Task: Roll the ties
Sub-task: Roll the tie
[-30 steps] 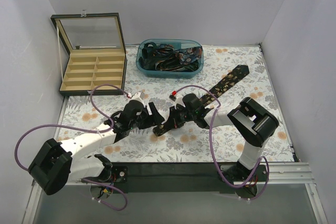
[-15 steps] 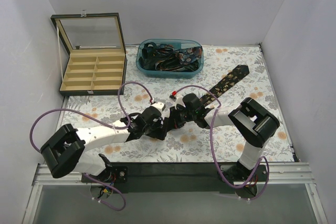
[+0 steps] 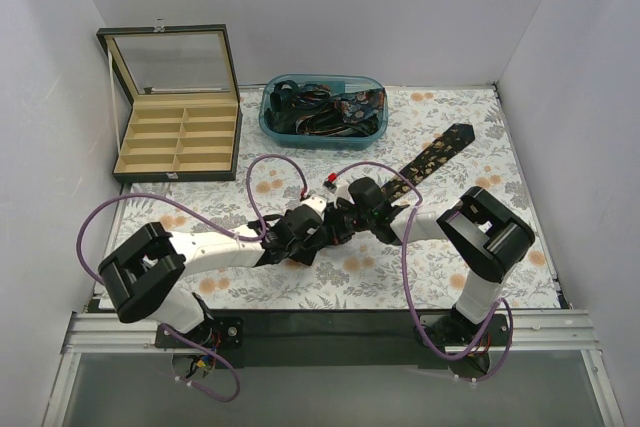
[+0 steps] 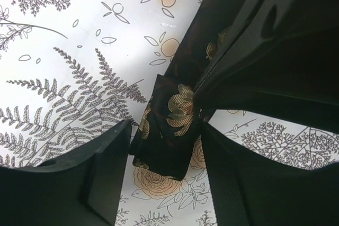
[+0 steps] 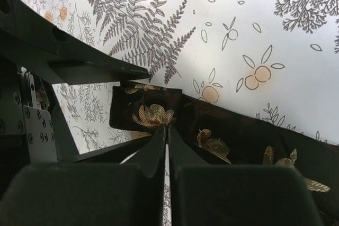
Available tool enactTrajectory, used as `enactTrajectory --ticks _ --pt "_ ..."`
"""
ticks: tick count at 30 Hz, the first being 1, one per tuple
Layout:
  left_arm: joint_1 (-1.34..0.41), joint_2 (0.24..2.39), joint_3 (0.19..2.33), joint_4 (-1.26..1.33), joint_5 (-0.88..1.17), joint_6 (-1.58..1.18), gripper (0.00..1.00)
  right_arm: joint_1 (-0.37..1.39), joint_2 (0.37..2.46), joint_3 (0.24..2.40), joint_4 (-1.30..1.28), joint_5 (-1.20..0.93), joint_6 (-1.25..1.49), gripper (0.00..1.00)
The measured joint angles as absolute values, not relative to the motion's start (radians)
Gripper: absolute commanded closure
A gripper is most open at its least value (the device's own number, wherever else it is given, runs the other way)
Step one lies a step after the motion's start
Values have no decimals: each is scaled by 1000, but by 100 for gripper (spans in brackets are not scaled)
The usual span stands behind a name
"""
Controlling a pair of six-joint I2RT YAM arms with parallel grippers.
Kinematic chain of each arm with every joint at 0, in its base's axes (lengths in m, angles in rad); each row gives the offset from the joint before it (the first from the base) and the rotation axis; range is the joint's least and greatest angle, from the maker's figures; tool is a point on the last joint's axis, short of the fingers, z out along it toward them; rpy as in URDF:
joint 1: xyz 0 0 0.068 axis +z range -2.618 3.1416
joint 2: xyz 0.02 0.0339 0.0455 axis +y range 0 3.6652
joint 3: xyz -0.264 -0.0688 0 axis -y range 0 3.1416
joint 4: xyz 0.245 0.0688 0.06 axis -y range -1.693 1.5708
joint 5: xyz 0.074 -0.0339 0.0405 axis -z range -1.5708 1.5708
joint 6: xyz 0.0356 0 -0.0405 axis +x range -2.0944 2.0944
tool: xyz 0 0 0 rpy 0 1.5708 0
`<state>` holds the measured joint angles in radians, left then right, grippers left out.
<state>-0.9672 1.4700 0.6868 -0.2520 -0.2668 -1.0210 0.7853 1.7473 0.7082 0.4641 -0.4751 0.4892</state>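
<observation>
A black tie (image 3: 432,160) with gold flowers lies slantwise on the flowered cloth, its wide end at the far right. Its narrow end is folded over near the middle (image 4: 168,130). My right gripper (image 3: 332,228) is shut, its fingertips (image 5: 167,124) pinched on the tie's fold (image 5: 151,110). My left gripper (image 3: 303,238) is open, with its two fingers (image 4: 108,165) standing on either side of the folded end and the gripper (image 4: 165,130) low over the cloth. The right gripper's fingers (image 4: 265,51) come in from the upper right of the left wrist view.
A teal bin (image 3: 268,123) with several more dark ties stands at the back middle. An open box (image 3: 178,143) with compartments and a glass lid stands at the back left. Purple cables (image 3: 268,169) loop above both arms.
My left arm has turned and come down until its open jaws stand around the tie's folded end. My right gripper has stayed in place on the tie.
</observation>
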Motion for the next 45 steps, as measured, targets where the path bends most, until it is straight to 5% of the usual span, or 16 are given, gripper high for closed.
enactTrajectory --ticks 9,19,21,32,45 --pt "-977 1487 696 -237 -278 -1032 72 773 1739 708 448 -479 476 99" --pt "-978 1504 703 -212 -282 -1010 78 758 1729 706 440 -486 464 98" --pt "-976 1513 709 -204 -290 -996 80 751 1729 706 440 -491 463 90" --pt "-865 1583 788 -205 -97 -730 76 661 1729 751 419 -495 445 65" --pt "-824 1610 834 -260 46 -614 71 645 1759 807 414 -473 475 65"
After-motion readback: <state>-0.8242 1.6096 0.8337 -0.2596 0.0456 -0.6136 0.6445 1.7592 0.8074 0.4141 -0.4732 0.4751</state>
